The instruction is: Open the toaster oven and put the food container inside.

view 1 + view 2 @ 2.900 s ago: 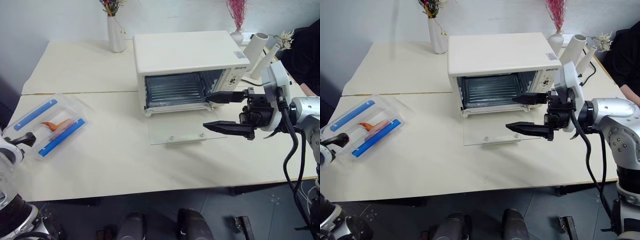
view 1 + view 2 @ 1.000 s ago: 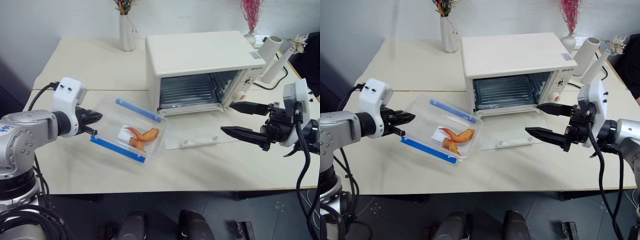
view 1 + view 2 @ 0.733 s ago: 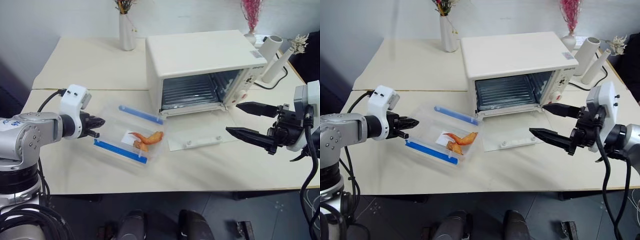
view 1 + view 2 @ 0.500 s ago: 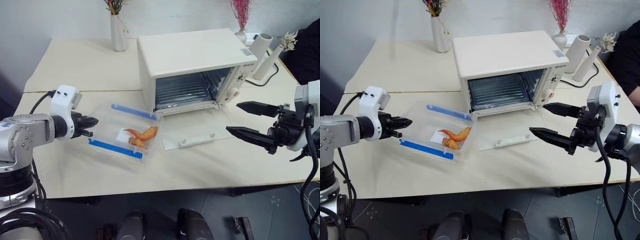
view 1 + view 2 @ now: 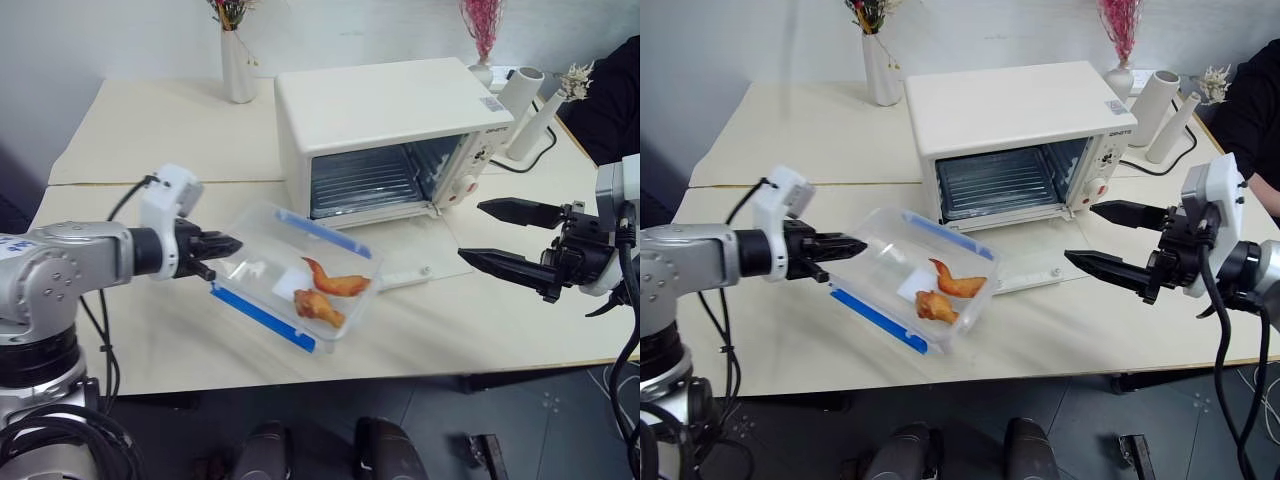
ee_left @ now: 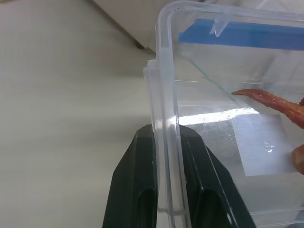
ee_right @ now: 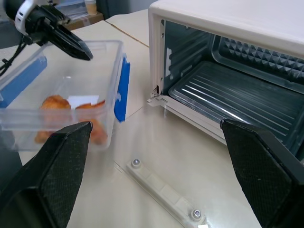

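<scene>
The toaster oven (image 5: 385,130) is seen at about twelve o'clock on the cream tabletop (image 5: 170,140), with its glass door (image 5: 400,262) folded down flat in front of it and its ribbed interior exposed. The food container (image 5: 300,275), a clear box with blue clip strips and orange food inside, is held tilted above the tabletop at about seven o'clock from the oven, its far corner lying over the edge of the lowered door. The left gripper (image 5: 222,246) is clamped on the rim of the container's short side, the jaws nearly closed with only the thin plastic wall between them, as is shown plainly in the left wrist view (image 6: 166,142). The right gripper (image 5: 500,238) is held clear of everything at about four o'clock from the oven, its jaws spread wide and empty, pointing toward the door. A white vase (image 5: 236,68) is set at about ten o'clock from the oven, near the wall.
</scene>
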You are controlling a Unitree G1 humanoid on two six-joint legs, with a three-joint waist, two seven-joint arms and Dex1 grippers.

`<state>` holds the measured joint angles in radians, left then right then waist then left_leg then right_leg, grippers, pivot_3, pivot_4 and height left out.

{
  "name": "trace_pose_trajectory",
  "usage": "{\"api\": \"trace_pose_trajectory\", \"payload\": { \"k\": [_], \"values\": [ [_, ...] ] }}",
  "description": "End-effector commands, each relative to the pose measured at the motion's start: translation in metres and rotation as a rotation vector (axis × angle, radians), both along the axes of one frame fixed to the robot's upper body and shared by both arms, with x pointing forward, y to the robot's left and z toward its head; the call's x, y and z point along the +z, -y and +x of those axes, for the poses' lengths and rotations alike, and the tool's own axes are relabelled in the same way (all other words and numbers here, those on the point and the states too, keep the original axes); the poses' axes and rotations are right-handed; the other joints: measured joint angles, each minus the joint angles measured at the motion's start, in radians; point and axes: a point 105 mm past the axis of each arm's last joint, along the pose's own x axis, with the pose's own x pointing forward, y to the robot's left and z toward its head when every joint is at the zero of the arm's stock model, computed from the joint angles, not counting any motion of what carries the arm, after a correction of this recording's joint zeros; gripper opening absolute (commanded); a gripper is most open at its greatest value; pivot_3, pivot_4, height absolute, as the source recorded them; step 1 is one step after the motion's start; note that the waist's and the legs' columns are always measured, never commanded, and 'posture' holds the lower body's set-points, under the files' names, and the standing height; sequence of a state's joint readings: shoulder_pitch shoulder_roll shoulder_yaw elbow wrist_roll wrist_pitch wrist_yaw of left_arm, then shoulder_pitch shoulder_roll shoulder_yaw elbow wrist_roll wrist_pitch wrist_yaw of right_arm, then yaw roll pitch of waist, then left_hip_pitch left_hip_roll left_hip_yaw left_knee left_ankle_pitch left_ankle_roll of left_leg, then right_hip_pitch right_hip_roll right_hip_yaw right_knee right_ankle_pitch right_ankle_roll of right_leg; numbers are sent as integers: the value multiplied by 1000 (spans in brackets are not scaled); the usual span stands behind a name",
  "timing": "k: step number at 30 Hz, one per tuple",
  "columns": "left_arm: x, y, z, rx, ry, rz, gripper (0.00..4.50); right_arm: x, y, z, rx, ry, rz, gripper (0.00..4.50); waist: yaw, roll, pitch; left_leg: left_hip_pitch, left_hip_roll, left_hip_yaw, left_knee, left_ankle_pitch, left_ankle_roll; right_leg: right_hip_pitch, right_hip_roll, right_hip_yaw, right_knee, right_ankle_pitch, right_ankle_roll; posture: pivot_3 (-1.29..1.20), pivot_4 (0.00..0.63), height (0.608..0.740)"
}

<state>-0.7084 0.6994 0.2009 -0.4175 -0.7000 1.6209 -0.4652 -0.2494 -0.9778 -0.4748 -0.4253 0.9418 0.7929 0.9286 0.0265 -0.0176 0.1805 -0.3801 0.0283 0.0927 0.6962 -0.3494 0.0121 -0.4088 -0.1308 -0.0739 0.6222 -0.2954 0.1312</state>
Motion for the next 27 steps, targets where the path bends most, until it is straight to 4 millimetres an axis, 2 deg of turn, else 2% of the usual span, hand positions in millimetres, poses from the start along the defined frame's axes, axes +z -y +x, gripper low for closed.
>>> {"api": "trace_pose_trajectory", "payload": {
  "k": [1,10,14,21,27],
  "values": [
    [7,26,4,-103,59,23,274,8,2,-6,-12,26,-25,4500,-1,0,0,0,0,0,0,0,0,0,0,0,0,0,0,0,150,740],
    [13,72,35,-175,97,-13,274,7,3,-20,-53,13,-31,4500,0,0,0,0,0,1,0,0,0,0,1,0,0,0,0,0,150,740],
    [13,83,51,-81,83,-52,274,5,3,-26,-73,12,-45,4500,1,0,0,-1,-1,0,0,0,0,0,1,0,0,0,0,0,150,740],
    [-2,96,60,61,19,-35,274,8,21,-35,-142,0,-67,4500,3,0,0,-4,-1,0,2,0,1,-1,1,-1,0,0,1,0,150,740],
    [-4,109,68,157,41,-42,274,4,30,-33,-183,-4,-60,4500,4,0,0,-4,-1,0,3,1,1,0,0,-1,0,1,1,0,150,740]
  ]
}}
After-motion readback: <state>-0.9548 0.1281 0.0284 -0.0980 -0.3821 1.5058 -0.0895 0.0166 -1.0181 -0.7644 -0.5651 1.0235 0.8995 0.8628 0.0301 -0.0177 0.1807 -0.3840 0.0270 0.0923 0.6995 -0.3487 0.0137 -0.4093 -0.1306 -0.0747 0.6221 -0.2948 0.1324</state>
